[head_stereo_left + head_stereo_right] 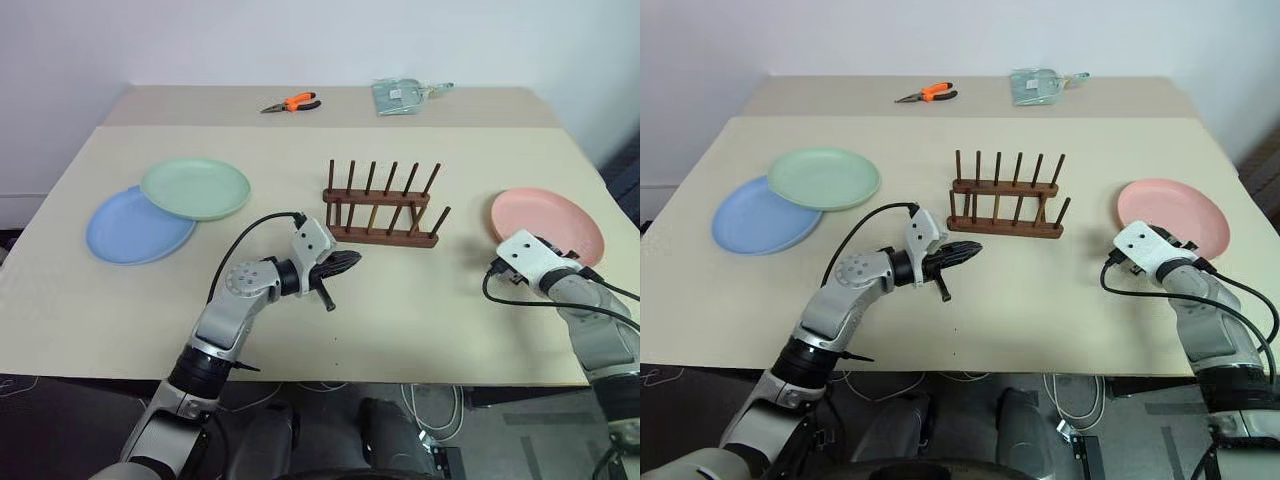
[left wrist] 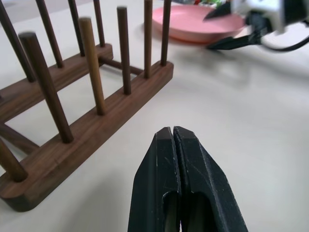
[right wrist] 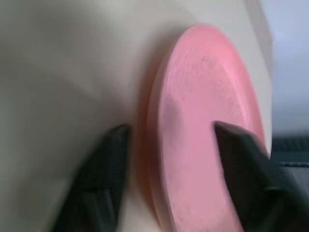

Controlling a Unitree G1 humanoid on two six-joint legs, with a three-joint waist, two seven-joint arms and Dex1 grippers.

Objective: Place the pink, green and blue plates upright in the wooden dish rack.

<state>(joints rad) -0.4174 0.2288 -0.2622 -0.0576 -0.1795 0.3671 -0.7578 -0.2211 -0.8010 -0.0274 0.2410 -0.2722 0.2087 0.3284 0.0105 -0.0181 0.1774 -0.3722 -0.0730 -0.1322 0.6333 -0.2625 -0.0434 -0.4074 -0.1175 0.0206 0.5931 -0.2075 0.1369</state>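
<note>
Probably lab: pliers (image 1: 291, 103), loose cables (image 1: 425, 405)

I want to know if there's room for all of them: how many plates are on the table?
3. The green plate overlaps the blue plate at the table's left; the pink plate lies flat at the right, with the right gripper open astride its rim.

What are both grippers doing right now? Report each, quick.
Left gripper: fingers shut, holding nothing, near the wooden dish rack.
Right gripper: fingers open, straddling the pink plate rim, not clamped.
</note>
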